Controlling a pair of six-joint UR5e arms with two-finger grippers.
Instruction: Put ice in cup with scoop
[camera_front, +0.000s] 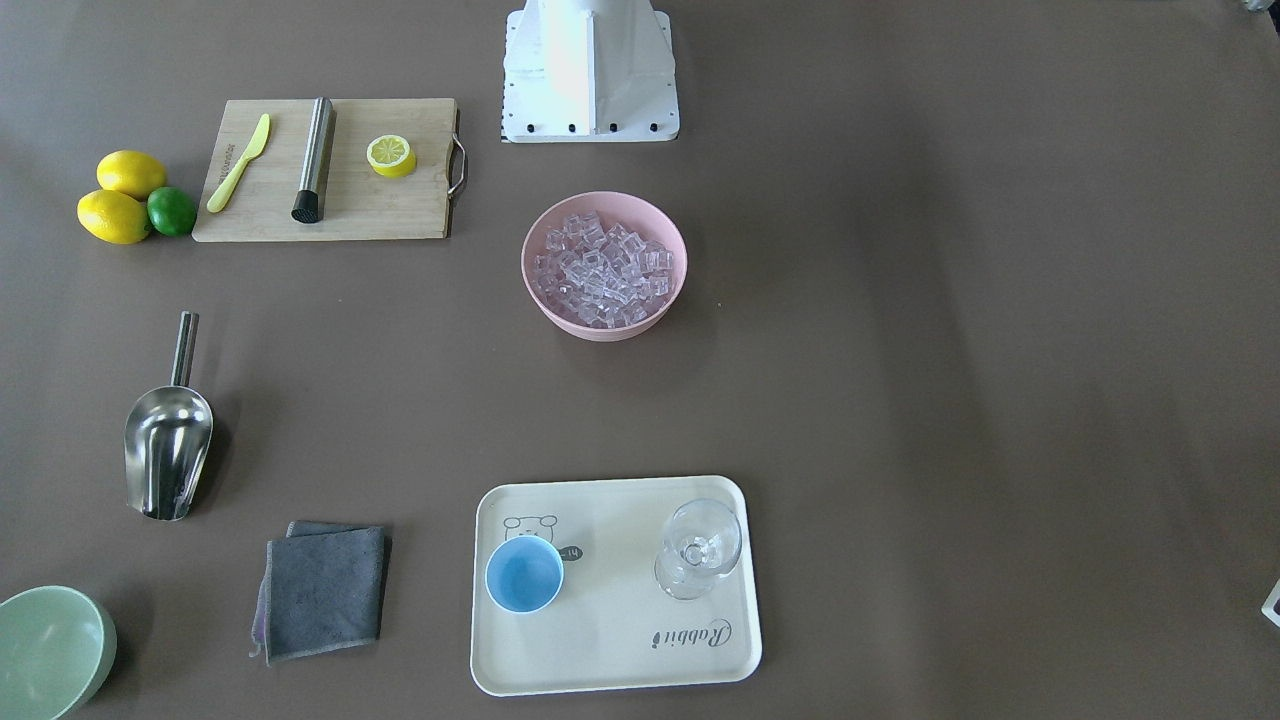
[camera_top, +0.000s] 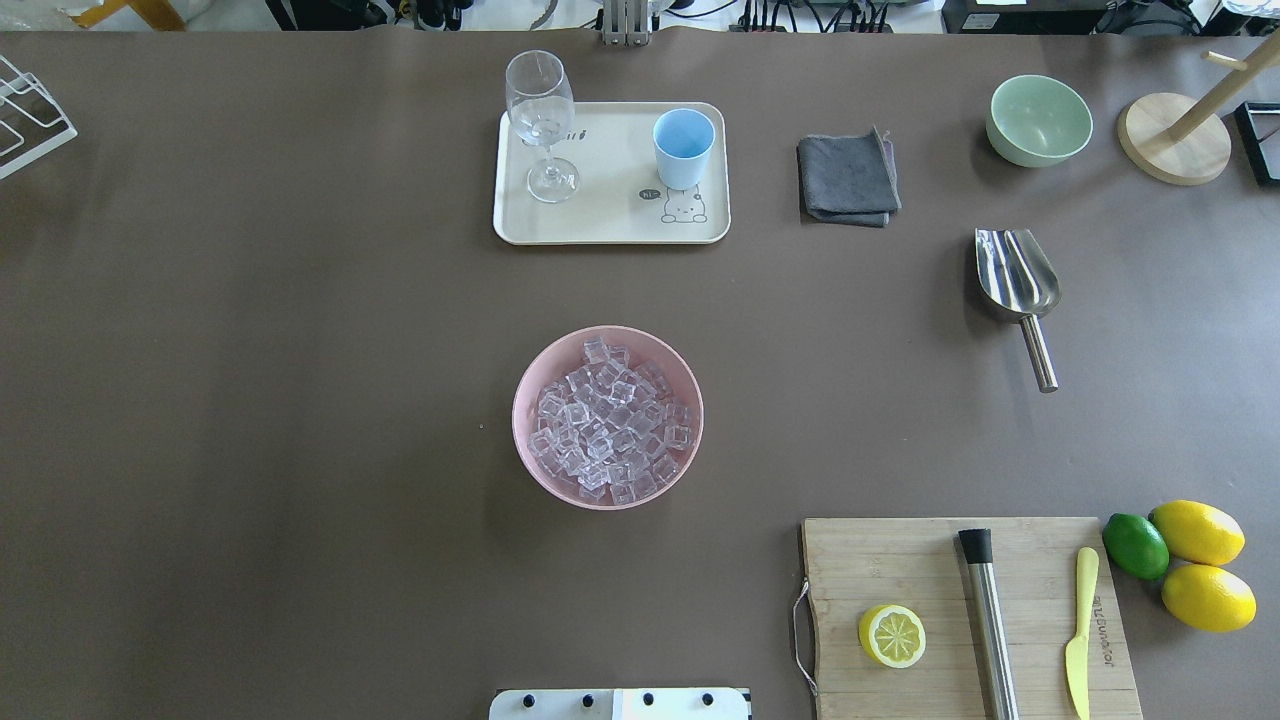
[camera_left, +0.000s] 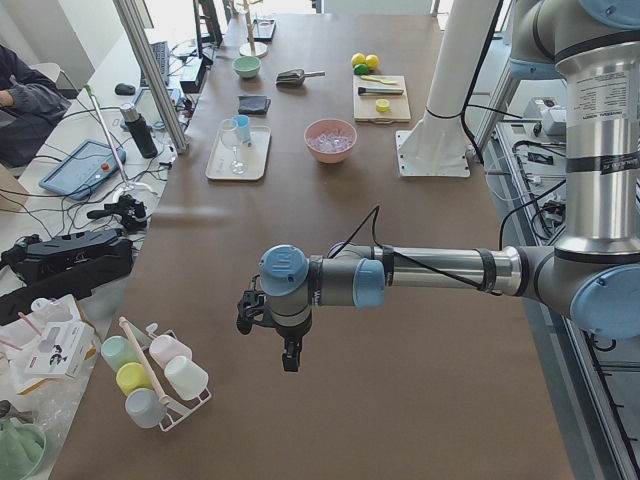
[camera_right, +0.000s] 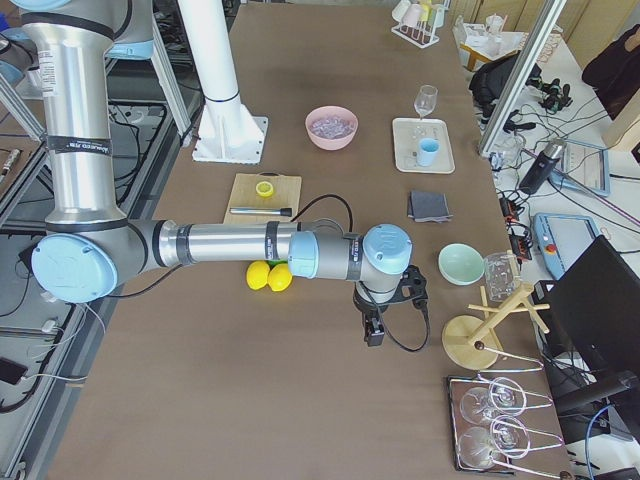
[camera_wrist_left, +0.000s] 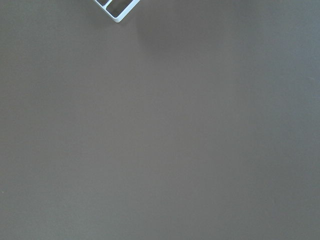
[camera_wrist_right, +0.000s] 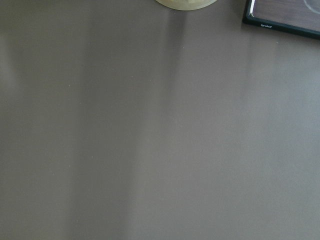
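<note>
A pink bowl (camera_top: 530, 455) holds the ice (camera_top: 606, 425) at the middle of the tabletop (camera_top: 300, 400); the scoop (camera_top: 1017, 283) lies alone.
The left pincer (camera_left: 290, 355) hangs over the tabletop's left end, empty, but too small to tell how far open it is. From overhead, the blue cup (camera_top: 684, 147) stands upright on a cream tray (camera_top: 600, 225) at 12 o'clock from the bowl; the scoop lies between 2 and 3 o'clock. The right pincer (camera_right: 373, 328), over the right end, is also empty, its opening equally unreadable.

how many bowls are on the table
2. A pink bowl full of ice sits mid-table; an empty pale green bowl stands on the far side to the robot's right, beside the grey cloth. None seem hidden.
</note>
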